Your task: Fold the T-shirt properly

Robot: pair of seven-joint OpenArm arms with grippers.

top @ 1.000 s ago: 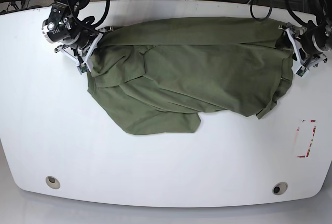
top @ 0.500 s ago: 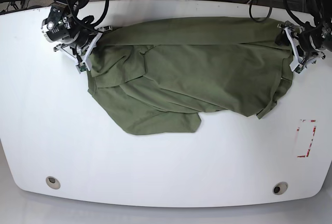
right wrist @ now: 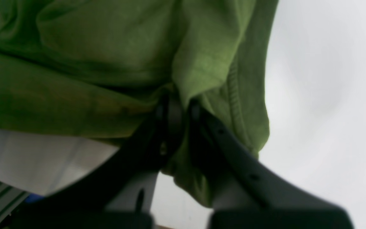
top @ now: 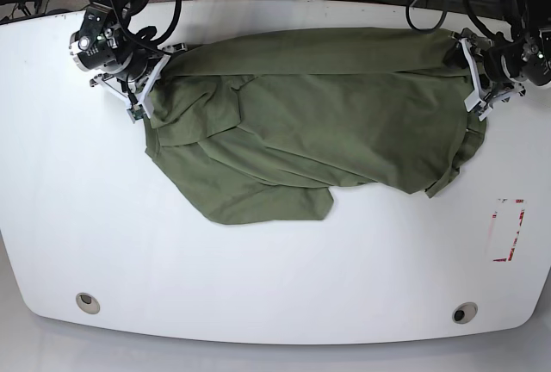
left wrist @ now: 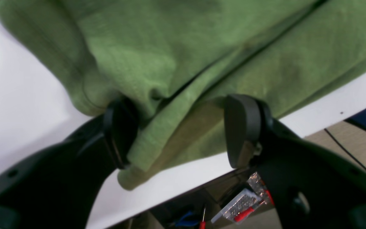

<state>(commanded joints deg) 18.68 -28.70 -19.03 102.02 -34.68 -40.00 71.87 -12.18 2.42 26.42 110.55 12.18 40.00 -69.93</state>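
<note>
The T-shirt (top: 318,114) lies rumpled on the white surface (top: 258,277), spread wide across the far half. Each of its far corners is at one arm. The right gripper (right wrist: 176,108) has its jaws pressed tight together with a bunch of green cloth pinched between them. The left gripper (left wrist: 178,133) has its jaws wide apart, and the edge of the cloth lies between them near the rim of the surface, touching one jaw but not squeezed.
</note>
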